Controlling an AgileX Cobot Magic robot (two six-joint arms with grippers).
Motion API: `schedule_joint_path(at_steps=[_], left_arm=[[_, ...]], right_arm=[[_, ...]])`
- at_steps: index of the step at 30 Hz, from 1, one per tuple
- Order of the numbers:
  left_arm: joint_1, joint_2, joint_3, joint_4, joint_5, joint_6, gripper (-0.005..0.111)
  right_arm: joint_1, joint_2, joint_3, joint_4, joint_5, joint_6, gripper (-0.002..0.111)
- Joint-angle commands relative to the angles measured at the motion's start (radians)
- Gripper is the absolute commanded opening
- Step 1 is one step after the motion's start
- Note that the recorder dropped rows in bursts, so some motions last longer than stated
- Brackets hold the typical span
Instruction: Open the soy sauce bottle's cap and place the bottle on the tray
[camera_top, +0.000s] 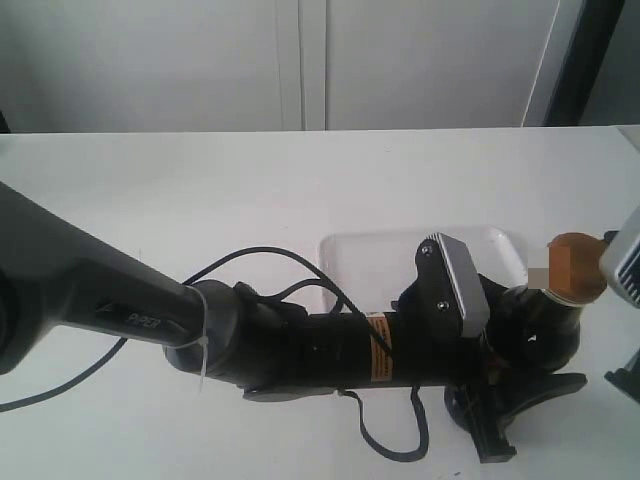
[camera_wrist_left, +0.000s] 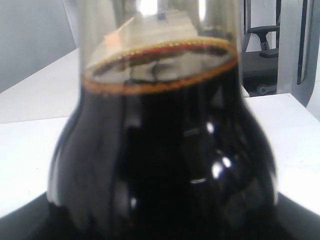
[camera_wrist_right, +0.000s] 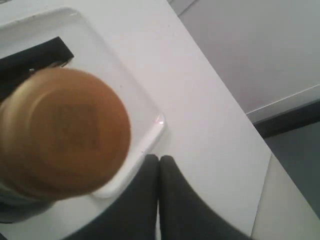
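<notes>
The bottle (camera_wrist_left: 160, 150) is seen filling the left wrist view, pressed close in front of the left gripper (camera_top: 520, 400), which appears to be clamped around its body, though the fingers themselves are hidden in that view. The cap (camera_top: 577, 267) is found on the bottle's neck, tilted toward the right gripper (camera_wrist_right: 159, 200), whose two dark fingers (camera_wrist_right: 145, 200) are shown pressed together just beside the cap and not touching it. The tray (camera_top: 380, 260) is seen on the table (camera_top: 200, 190) just behind the left gripper, its corner lying under the cap in the right wrist view.
</notes>
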Motion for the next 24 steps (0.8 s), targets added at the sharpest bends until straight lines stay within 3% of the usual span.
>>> schedule_joint_path(at_steps=[1, 8, 15, 24], left_arm=[[-0.006, 0.001, -0.004, 0.003, -0.005, 0.002, 0.0], [-0.006, 0.001, -0.004, -0.06, -0.005, 0.002, 0.0], [-0.006, 0.001, -0.004, -0.154, -0.005, -0.002, 0.0], [-0.006, 0.001, -0.004, -0.161, -0.005, 0.001, 0.0]], right_arm=[[0.004, -0.007, -0.013, -0.015, -0.016, 0.013, 0.0], [0.016, -0.001, -0.026, -0.011, -0.013, 0.038, 0.0], [0.016, 0.093, -0.026, -0.011, -0.124, 0.105, 0.0], [0.016, 0.101, -0.026, -0.015, -0.191, 0.111, 0.0]])
